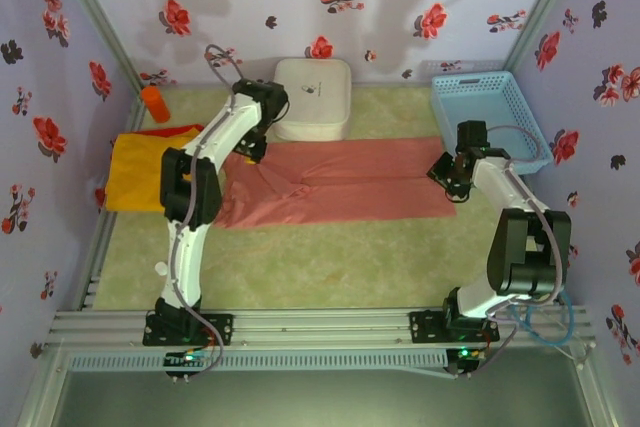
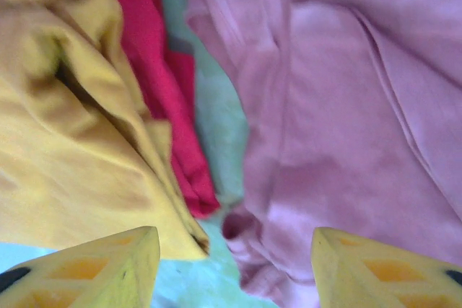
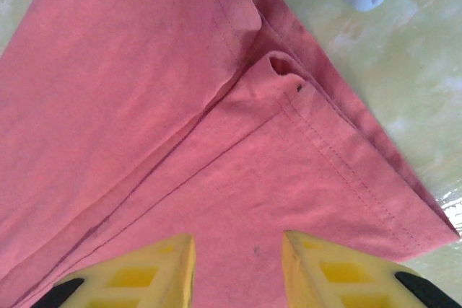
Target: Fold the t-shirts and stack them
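Three shirts on the table here: the salmon-pink t-shirt (image 1: 340, 182) is folded into a long strip running left to right across the middle of the green mat (image 1: 330, 257), the yellow-orange t-shirt (image 1: 135, 172) lies folded at the left edge, and a red t-shirt (image 2: 166, 84) peeks out along its far side. The left gripper (image 2: 232, 239) hangs over the left end of the pink one, just on the near side of the white box (image 1: 312, 97), fingers spread wide with nothing between them. Its wrist view has a sliver of bare mat between pink and red cloth. The right gripper (image 3: 237, 243) is over the right end of the strip, close to the blue basket (image 1: 488, 112), fingers a fairly narrow gap apart, cloth lying flat below them and nothing pinched as far as I can see
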Robot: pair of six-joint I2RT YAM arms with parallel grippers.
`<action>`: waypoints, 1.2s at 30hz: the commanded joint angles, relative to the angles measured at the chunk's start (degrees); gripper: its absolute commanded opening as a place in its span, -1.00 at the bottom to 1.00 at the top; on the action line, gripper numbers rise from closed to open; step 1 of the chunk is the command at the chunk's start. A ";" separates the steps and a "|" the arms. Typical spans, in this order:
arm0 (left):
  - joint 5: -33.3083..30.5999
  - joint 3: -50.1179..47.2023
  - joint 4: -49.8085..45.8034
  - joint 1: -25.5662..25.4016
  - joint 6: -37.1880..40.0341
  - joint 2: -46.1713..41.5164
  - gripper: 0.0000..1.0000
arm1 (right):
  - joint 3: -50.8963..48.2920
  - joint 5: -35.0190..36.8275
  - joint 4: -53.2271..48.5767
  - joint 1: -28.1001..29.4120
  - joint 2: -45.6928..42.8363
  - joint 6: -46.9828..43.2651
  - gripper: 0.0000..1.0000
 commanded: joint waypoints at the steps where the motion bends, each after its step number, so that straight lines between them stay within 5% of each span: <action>1: 11.31 -8.84 7.34 -1.68 -3.84 -10.01 0.14 | -2.19 -1.29 1.11 0.50 -2.41 -0.13 -0.26; 12: 26.06 -35.96 33.75 -5.58 -18.55 -21.77 0.01 | -3.79 -2.08 2.39 2.04 -2.87 1.00 -0.14; 36: 27.60 -36.62 40.38 -4.85 -20.35 -13.88 0.02 | -4.16 -1.99 2.10 2.17 -3.01 0.52 -0.14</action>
